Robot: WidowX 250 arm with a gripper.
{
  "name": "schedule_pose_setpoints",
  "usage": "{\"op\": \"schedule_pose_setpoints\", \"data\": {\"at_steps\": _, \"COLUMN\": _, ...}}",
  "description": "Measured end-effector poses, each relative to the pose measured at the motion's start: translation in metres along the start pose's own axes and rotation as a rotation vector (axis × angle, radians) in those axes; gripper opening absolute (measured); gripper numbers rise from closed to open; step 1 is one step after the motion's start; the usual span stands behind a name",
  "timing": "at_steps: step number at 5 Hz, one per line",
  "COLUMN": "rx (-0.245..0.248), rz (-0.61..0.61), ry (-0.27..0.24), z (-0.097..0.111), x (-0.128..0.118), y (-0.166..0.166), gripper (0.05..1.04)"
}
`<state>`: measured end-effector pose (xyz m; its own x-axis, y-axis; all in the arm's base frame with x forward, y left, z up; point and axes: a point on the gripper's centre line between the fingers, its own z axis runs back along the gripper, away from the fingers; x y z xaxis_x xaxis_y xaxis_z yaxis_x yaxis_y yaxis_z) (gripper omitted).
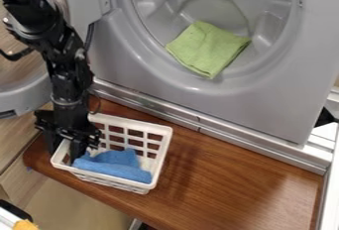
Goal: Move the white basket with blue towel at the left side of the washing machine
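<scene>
The gripper (65, 148) is at the basket's left end, pointing down, with its fingers apart. One finger is outside the left wall and the other is inside, with the rim between them. The white basket (161, 131) stands upright on the wooden surface, in front of the washing machine (265, 102) and toward its left. A folded blue towel (119, 167) lies in the basket, just right of the inner finger. Part of the basket's left wall is hidden behind the gripper.
A green cloth (208, 49) lies inside the machine's drum opening. The machine's open round door (29, 92) stands at the left, behind the arm. A metal rail (208, 127) runs along the machine's base. The wooden board (232, 184) extends right of the basket; its front edge is close.
</scene>
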<state>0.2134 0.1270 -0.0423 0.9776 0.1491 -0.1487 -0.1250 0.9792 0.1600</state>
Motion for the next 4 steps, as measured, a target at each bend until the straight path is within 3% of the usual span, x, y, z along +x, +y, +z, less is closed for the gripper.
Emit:
{"op": "schedule_pose_setpoints", "data": {"at_steps": 1, "rx": 0.014, "rz": 0.026, "ry": -0.039, "z": 0.018, "x": -0.004, "y": 0.001, "gripper": 0.954}}
{"op": "schedule_pose_setpoints", "data": {"at_steps": 2, "rx": 0.037, "rz": 0.018, "ry": -0.077, "z": 0.041, "x": -0.007, "y": -0.007, "gripper": 1.005}}
{"op": "schedule_pose_setpoints", "data": {"at_steps": 4, "rx": 0.034, "rz": 0.006, "ry": -0.170, "z": 0.079, "x": -0.013, "y": -0.035, "gripper": 1.001}}
